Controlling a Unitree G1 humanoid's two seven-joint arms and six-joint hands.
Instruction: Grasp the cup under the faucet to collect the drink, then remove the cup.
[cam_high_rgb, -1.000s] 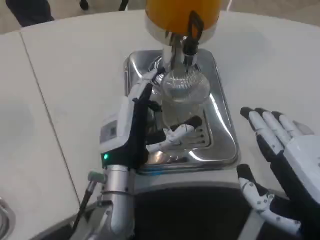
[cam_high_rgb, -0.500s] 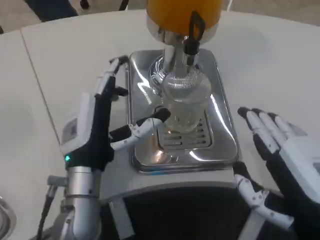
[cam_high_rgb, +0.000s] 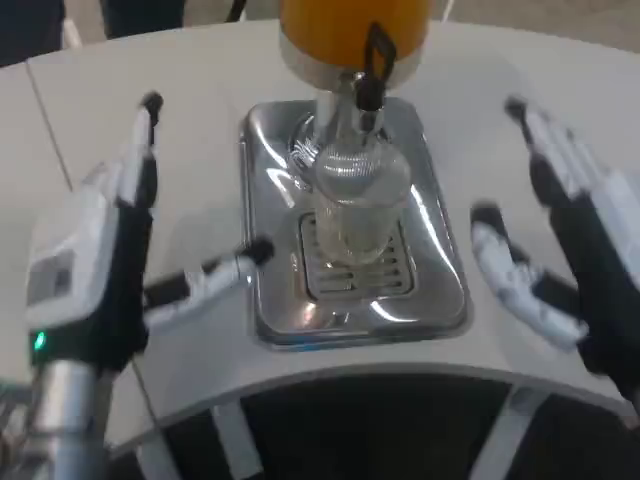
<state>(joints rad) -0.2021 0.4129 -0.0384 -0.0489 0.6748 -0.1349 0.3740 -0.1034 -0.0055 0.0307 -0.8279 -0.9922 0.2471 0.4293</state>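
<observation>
Change: left hand (cam_high_rgb: 100, 260) pulled away from the cup (cam_high_rgb: 355, 205) toward the left edge of the frame; right hand (cam_high_rgb: 560, 240) raised from the lower right to mid-right; whole view slightly shifted too, so part of that from camera motion.
Cup: clear ribbed glass, upright at frame centre on the slotted grate of the drip tray (cam_high_rgb: 440, 290), directly under the faucet (cam_high_rgb: 365, 95); touched by neither hand.
Dispenser: orange tank (cam_high_rgb: 350, 25) at top centre, black tap lever in front of its chrome neck.
Left hand: left of the tray, fingers (cam_high_rgb: 145, 140) spread and pointing up-frame, thumb reaching right to just beside the tray's left rim; holding nothing; green light low on its wrist.
Right hand: right of the tray, apart from it, fingers spread wide; holding nothing.
Worktop (cam_high_rgb: 200, 80): white, curved near edge along the bottom of the frame.
</observation>
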